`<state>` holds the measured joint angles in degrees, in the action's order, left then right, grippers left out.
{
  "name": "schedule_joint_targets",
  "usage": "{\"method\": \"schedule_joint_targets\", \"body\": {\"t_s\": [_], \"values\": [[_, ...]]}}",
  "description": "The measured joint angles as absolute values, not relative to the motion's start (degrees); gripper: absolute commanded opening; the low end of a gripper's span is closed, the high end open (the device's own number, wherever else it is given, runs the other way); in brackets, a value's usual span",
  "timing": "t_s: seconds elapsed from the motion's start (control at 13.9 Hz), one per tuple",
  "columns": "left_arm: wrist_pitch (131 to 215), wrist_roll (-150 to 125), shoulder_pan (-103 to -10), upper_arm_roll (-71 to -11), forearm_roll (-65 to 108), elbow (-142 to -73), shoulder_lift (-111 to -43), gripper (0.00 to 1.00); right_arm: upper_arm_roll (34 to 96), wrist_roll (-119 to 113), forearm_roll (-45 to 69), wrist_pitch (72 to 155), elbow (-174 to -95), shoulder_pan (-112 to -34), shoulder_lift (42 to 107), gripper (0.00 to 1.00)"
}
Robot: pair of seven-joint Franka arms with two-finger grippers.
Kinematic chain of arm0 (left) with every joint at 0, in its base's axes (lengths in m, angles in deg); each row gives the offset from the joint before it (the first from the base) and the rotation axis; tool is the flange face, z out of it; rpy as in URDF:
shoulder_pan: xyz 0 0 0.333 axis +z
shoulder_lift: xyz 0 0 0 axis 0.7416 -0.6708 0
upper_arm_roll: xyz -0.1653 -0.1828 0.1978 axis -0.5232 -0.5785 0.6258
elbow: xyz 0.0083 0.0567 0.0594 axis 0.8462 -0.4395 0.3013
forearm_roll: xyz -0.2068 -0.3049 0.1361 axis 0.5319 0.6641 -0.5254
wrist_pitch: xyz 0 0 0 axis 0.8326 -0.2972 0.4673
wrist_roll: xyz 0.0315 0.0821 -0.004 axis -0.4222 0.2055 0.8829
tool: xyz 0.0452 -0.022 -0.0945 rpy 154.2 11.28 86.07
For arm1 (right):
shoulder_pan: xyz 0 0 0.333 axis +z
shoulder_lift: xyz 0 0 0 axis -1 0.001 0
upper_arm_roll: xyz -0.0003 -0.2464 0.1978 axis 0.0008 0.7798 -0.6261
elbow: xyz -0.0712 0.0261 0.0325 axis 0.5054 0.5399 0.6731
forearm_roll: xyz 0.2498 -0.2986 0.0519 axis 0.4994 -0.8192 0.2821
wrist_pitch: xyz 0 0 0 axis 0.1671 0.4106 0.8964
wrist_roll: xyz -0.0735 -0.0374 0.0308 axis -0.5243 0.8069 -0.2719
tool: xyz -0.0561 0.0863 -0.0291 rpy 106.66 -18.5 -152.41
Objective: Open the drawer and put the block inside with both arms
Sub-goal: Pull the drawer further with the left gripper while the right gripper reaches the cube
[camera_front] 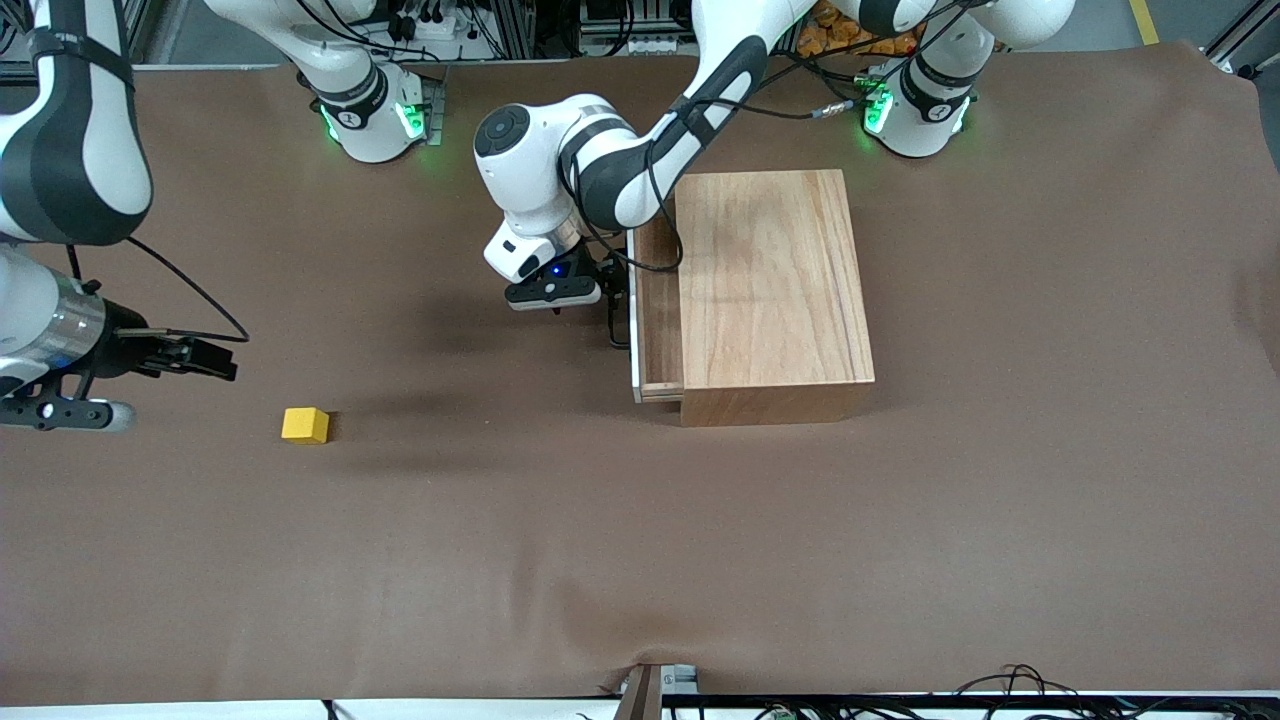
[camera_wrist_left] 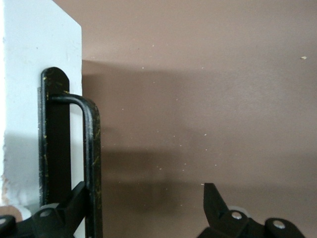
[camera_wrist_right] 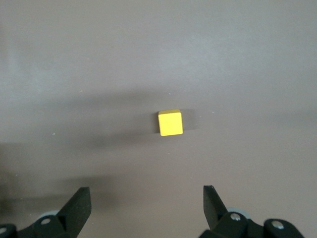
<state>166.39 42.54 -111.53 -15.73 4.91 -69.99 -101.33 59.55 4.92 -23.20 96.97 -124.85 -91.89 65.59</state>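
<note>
Brown mat [camera_front: 640, 560] bears block [camera_front: 305, 424], wooden box [camera_front: 770, 295], apparently unmarked.

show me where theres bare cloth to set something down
Bare brown cloth runs nearer the front camera than the small yellow cube and the light-wood box, and between the two. It is crowded at the part-open drawer, where the open left gripper straddles the black loop handle.

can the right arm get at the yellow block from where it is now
Probably yes. The right gripper hangs open above the bare brown table cover with the block in plain sight between its fingers' line, and nothing stands around the block.
</note>
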Motion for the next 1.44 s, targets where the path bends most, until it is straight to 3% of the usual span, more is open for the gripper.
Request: {"method": "schedule_joint_targets", "body": {"t_s": [1.0,1.44], "values": [[173.47,42.70,-111.47,-16.97,5.86,-69.99,-101.79,1.00,59.40,4.83,-22.98,100.29,-124.77,-92.58,67.29,1.00],[178.46,43.53,-111.53,-18.01,6.50,-69.89,-101.94,1.00,59.10,4.77,-22.99,105.67,-126.15,-91.78,74.38,1.00]]}}
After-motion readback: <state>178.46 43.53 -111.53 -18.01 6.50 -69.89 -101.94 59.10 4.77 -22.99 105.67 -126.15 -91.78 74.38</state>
